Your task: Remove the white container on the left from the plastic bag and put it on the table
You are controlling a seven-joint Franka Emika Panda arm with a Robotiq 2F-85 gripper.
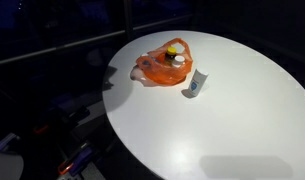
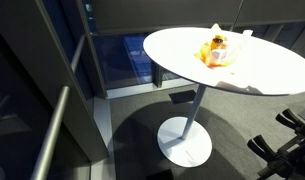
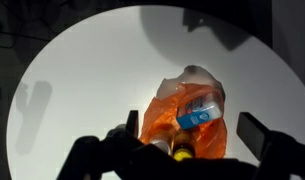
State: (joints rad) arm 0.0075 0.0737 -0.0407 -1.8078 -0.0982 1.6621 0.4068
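Gripper (image 3: 182,135): we log it spread wide, holding nothing. Below it, between the fingers (image 3: 264,140): one orange plastic bag (image 3: 157,118); one white container (image 3: 199,115), blue label, writing unreadable, at the bag's edge; one yellow-capped bottle (image 1: 173,50). One round white table (image 1: 242,120) beneath all.

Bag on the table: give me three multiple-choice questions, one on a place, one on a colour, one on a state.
1. Where is the bag?
A. on the floor
B. on the table
C. on a shelf

2. What colour is the bag?
A. orange
B. green
C. black

3. How is the gripper?
A. shut on the bag
B. open
C. shut on a cup

Answers:
1 B: the bag lies on the table.
2 A: it shows orange in every view.
3 B: in the wrist view the gripper has its fingers wide apart, holding nothing.
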